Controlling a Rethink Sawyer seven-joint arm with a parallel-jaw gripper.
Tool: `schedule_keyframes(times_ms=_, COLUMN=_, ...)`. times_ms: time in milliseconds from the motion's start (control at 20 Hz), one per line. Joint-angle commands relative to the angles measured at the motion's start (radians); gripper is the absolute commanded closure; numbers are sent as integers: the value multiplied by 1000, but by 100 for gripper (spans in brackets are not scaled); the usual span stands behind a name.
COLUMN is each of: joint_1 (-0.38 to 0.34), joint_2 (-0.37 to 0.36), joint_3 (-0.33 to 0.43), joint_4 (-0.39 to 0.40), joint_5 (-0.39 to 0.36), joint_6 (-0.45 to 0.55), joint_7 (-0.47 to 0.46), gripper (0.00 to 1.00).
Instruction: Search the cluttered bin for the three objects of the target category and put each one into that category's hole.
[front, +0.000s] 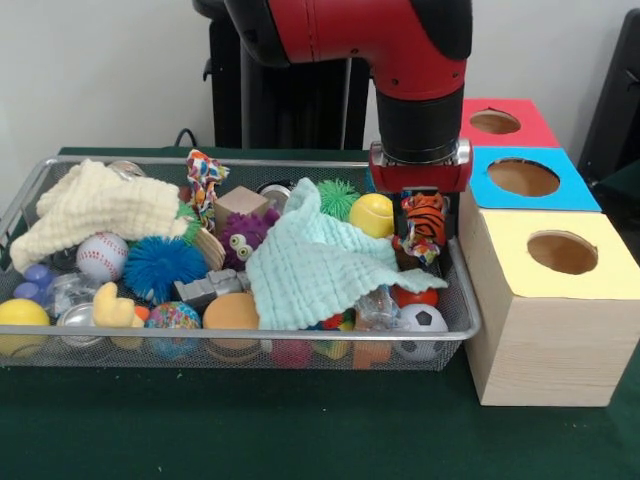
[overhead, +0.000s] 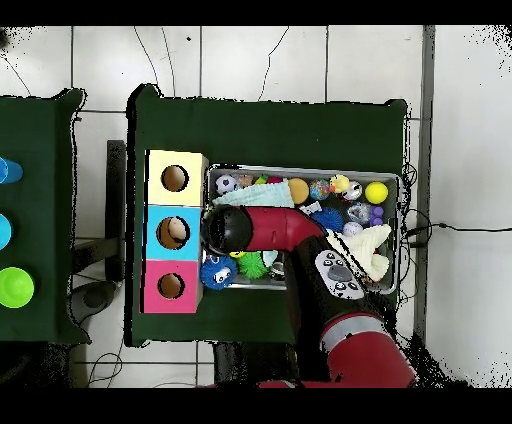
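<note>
My gripper (front: 422, 206) hangs over the right end of the wire bin (front: 300, 341), open around a small orange-and-black striped tiger toy (front: 425, 228). The toy rests on the bin's clutter, beside the yellow ball (front: 372, 214). Right of the bin stand three boxes with round holes in their tops: red (front: 532, 127) farthest, blue (front: 577, 196) in the middle, yellow (front: 515, 238) nearest. In the overhead view the arm's wrist (overhead: 228, 228) covers the gripper and toy, next to the blue box (overhead: 155, 232).
The bin holds a mint cloth (front: 315, 265), a cream cloth (front: 100, 205), a baseball (front: 101, 256), a blue spiky ball (front: 157, 266), a purple fuzzy creature (front: 245, 235), a green spiky ball (front: 338, 198), a soccer ball (front: 420, 320) and several more toys.
</note>
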Motion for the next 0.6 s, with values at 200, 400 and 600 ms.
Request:
schedule_keyframes(times_ms=200, joint_1=-16, joint_2=40, joint_3=96, joint_4=6, joint_5=46, joint_6=55, joint_7=37, gripper=0)
schedule_keyframes(times_ms=400, joint_1=-21, joint_2=57, joint_3=99, joint_4=-4, joint_5=43, joint_6=55, joint_7=29, gripper=0)
schedule_keyframes(times_ms=600, joint_1=-15, joint_2=68, joint_3=88, joint_4=-5, joint_5=31, joint_6=36, joint_7=33, gripper=0)
